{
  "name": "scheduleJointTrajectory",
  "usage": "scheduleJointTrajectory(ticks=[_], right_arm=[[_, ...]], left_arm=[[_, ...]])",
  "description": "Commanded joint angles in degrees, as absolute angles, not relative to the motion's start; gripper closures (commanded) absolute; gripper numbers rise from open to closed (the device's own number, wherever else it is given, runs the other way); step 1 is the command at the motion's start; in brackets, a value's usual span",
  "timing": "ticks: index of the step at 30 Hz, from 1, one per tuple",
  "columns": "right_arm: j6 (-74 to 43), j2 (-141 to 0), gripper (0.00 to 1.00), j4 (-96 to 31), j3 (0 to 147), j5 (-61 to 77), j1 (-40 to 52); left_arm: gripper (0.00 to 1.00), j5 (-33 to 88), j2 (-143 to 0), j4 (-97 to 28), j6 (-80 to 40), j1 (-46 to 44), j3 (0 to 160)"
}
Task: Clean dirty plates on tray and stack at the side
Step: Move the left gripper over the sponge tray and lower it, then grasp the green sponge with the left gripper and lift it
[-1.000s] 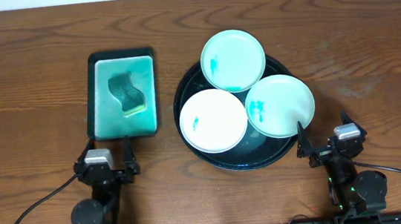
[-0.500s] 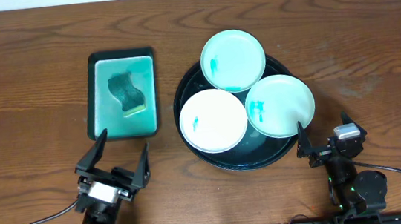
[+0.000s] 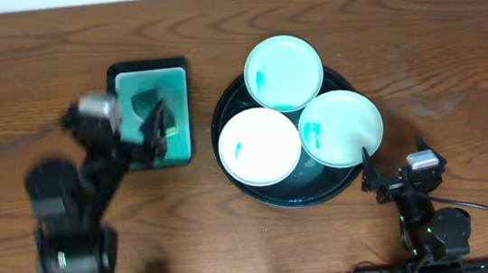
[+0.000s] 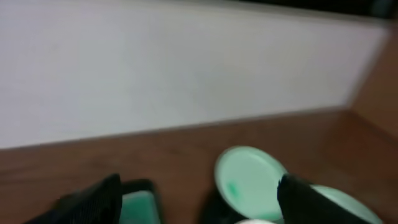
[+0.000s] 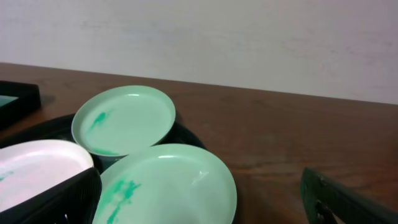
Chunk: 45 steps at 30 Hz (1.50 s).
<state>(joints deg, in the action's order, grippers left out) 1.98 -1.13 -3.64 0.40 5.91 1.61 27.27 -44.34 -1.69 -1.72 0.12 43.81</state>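
Note:
Three plates lie in the round black tray (image 3: 309, 199): a teal-tinted one (image 3: 284, 73) at the back, a white one (image 3: 259, 147) at front left with a small teal mark, and a pale green one (image 3: 340, 128) at front right with a teal smear. My left gripper (image 3: 151, 133) is open and empty, blurred, over the left side of the teal rectangular tray (image 3: 121, 86). My right gripper (image 3: 394, 178) is open and empty, low near the front right of the black tray. The right wrist view shows the smeared plate (image 5: 168, 186) just ahead of the fingers.
A dark green sponge (image 3: 143, 102) lies in the teal rectangular tray, partly hidden by my left gripper. The left wrist view is blurred and shows the back plate (image 4: 249, 180) and a white wall behind the table. Bare wood surrounds both trays.
My left arm has risen from its rest at the front left and swung forward over the teal rectangular tray. The right arm and the plates have not moved.

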Motion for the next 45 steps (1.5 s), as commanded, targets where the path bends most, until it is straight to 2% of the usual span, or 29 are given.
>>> scheduleJointTrajectory(ticks=[1, 3, 5, 10, 13, 18, 22, 25, 38, 41, 45], right_arm=[[2.4, -1.1, 0.01, -3.8, 0.3, 5.9, 1.5], [2.4, -1.1, 0.01, -3.8, 0.3, 5.9, 1.5], [2.4, -1.1, 0.01, -3.8, 0.3, 5.9, 1.5], [2.4, -1.1, 0.01, -3.8, 0.3, 5.9, 1.5], [2.4, -1.1, 0.01, -3.8, 0.3, 5.9, 1.5], [2.4, -1.1, 0.01, -3.8, 0.3, 5.9, 1.5], [2.4, -1.1, 0.01, -3.8, 0.3, 5.9, 1.5], [2.4, -1.1, 0.01, -3.8, 0.3, 5.8, 1.5], [2.4, -1.1, 0.01, -3.8, 0.3, 5.9, 1.5], [2.4, -1.1, 0.01, -3.8, 0.3, 5.9, 1.5], [2.4, -1.1, 0.01, -3.8, 0.3, 5.9, 1.5]], left_arm=[[0.20, 47.2, -55.9, -1.1, -2.2, 0.3, 50.9], [0.20, 44.7, -60.5, -0.6, -3.5, 0.3, 52.7], [0.20, 35.0, -65.3, -4.7, -9.4, 0.4, 56.5], [0.20, 19.7, -80.3, -31.7, -10.8, 0.5, 74.0], [0.20, 19.0, -87.5, -38.2, -10.8, 0.5, 78.3], [0.20, 16.0, -95.0, -37.1, -11.6, 0.5, 77.7], [0.20, 2.5, -100.6, -37.5, -32.1, 0.5, 77.8], [0.20, 2.1, -104.6, -36.1, -37.5, 0.4, 77.7], [0.20, 2.9, -111.8, -32.0, -35.6, 0.2, 77.7], [0.20, 7.6, -112.0, -30.6, -27.3, -0.5, 77.7], [0.20, 6.4, -112.2, -30.5, -24.4, -1.4, 77.7]])
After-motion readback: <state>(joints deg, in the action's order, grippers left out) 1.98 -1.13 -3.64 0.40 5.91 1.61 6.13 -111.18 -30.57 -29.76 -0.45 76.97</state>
